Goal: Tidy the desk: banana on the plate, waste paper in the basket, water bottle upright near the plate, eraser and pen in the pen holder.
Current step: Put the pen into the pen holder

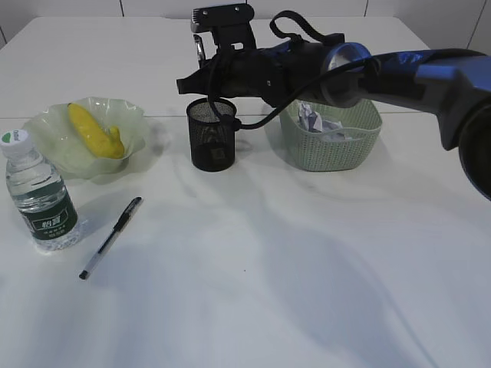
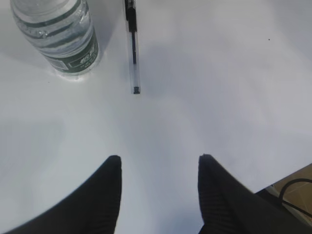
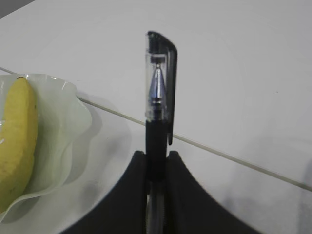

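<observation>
Right gripper (image 3: 156, 168) clamps a capped pen (image 3: 160, 92) above the holder (image 1: 212, 134).
My left gripper (image 2: 160, 168) gapes empty; its camera shows a second pen (image 2: 132, 46) beside the bottle (image 2: 58, 34).

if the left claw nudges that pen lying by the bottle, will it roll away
Probably only a little: the pen is a slim round barrel lying flat on a smooth table, but its cap clip should likely stop it. It looks light and stiff, so it may skid or pivot, perhaps toward the water bottle.

Two black ribbed fingers (image 2: 105, 195) of the left gripper (image 2: 160, 163) rise from the bottom edge, spread apart over the white tabletop (image 2: 219, 87). Upper left stands a clear plastic green-labelled water bottle (image 2: 56, 34); just beside it lies a clear black-tipped pen (image 2: 132, 46).
</observation>
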Motion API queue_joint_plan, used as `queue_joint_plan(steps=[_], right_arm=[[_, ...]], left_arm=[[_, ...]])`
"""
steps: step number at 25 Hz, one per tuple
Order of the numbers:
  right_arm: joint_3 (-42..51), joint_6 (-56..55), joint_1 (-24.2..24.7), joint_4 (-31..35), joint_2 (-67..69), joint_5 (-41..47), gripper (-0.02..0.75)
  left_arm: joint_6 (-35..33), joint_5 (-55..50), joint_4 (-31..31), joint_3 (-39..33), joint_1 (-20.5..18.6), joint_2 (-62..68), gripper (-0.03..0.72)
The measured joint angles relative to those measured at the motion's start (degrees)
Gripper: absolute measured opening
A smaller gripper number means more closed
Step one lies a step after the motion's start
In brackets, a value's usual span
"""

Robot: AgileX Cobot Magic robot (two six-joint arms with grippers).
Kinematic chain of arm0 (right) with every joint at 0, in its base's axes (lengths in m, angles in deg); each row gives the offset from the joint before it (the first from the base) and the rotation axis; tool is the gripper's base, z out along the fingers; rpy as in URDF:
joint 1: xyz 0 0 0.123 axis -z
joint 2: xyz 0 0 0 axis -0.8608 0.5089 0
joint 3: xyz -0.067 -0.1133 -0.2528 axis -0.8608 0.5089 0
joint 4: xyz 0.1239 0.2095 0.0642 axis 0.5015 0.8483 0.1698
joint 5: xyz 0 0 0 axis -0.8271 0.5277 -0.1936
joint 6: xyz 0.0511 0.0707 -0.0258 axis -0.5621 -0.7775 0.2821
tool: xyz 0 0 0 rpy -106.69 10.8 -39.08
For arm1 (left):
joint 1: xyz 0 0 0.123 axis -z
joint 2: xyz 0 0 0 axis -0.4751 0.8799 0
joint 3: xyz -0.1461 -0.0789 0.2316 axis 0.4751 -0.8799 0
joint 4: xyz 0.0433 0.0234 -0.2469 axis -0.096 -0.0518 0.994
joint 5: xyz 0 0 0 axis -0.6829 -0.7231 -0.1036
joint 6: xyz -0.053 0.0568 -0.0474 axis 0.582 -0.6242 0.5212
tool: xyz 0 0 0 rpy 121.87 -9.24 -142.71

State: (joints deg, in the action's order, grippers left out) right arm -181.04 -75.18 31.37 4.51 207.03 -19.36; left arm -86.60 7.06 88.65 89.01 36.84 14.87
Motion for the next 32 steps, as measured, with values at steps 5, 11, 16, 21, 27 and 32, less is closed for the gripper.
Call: queue_joint_plan(steps=[5, 11, 16, 21, 27, 32], right_arm=[[0.0, 0.0, 0.0, -0.4, 0.2, 0.0, 0.042], [0.0, 0.0, 0.0, -0.9, 0.2, 0.1, 0.057], [0.0, 0.0, 0.0, -0.9, 0.2, 0.8, 0.153], [0.0, 0.0, 0.0, -0.9, 0.2, 1.5, 0.202], [0.0, 0.0, 0.0, -0.9, -0.1, 4.0, 0.211], [0.0, 0.0, 0.0, -0.9, -2.9, 9.2, 0.211]], left_arm=[[0.0, 1.3, 0.0, 0.0, 0.0, 0.0, 0.363], [0.0, 1.9, 0.3, 0.0, 0.0, 0.0, 0.363], [0.0, 1.9, 0.8, 0.0, 0.0, 0.0, 0.363], [0.0, 2.1, 0.9, 0.0, 0.0, 0.0, 0.363], [0.0, 2.1, 1.0, 0.0, 0.0, 0.0, 0.363], [0.0, 2.1, 1.0, 0.0, 0.0, 0.0, 0.363]])
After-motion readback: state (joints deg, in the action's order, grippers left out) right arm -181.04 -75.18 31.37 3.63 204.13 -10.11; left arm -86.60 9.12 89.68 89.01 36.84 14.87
